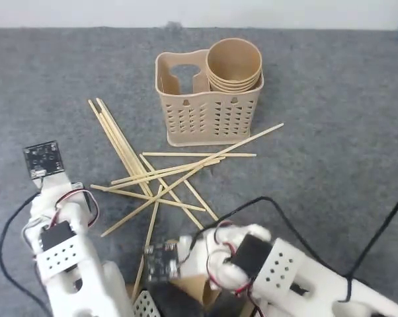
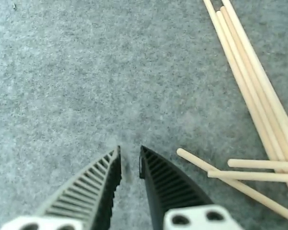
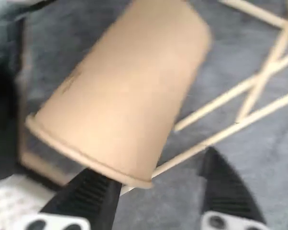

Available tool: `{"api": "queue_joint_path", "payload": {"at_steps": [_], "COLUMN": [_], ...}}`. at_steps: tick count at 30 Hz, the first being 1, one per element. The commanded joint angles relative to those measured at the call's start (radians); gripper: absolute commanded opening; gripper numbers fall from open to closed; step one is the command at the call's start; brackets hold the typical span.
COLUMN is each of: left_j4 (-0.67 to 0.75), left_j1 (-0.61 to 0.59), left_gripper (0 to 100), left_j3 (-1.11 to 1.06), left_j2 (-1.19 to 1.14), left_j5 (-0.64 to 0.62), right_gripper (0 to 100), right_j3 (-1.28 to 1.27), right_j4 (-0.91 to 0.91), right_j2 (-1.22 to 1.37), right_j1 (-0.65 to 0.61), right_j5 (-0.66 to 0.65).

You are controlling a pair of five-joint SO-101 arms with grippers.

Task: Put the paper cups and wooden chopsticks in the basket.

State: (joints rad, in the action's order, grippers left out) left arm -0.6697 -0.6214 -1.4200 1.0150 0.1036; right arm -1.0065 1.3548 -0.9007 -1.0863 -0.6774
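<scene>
The loose paper cup lies on its side at the near edge of the surface, rim toward the right hand. That hand's fingers stand wide apart around the rim, probably lined up for a grasp. Whether they touch the cup cannot be told.

The chopsticks lie crossed mid-surface, not yet collected. The basket stands toward the far edge, with stacked cups in its right compartment.

The left hand hangs near the left edge, fingers slightly apart and holding nothing.

In the high view the right arm covers most of the loose cup.
</scene>
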Motion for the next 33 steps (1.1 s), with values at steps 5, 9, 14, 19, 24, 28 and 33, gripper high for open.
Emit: {"api": "queue_joint_path", "payload": {"at_steps": [5,9,14,19,24,28,33], "left_j4": [0.023,0.023,0.023,0.02,0.018,0.02,0.018], "left_j1": [0.003,0.003,0.003,0.0,-0.002,-0.002,-0.002], "left_gripper": [7,7,7,7,7,7,7], "left_j3": [0.05,0.048,0.048,0.048,0.042,0.039,0.039], "left_j2": [-0.005,-0.005,-0.005,-0.005,-0.005,-0.005,-0.005], "left_j5": [-0.015,-0.015,-0.015,-0.015,-0.015,-0.015,-0.015], "right_gripper": [3.2,0.9,0.8,0.8,0.7,0.7,0.7], "right_j3": [0.008,0.063,0.212,0.371,0.497,0.608,0.786], "right_j4": [-0.102,-0.108,0.01,0.15,0.288,0.38,0.438], "right_j2": [0.005,0.015,0.018,0.019,0.019,0.071,0.252], "right_j1": [0.154,0.22,0.295,0.371,0.417,0.456,0.562], "right_j5": [0.114,0.333,0.459,0.588,0.724,0.832,0.872]}}
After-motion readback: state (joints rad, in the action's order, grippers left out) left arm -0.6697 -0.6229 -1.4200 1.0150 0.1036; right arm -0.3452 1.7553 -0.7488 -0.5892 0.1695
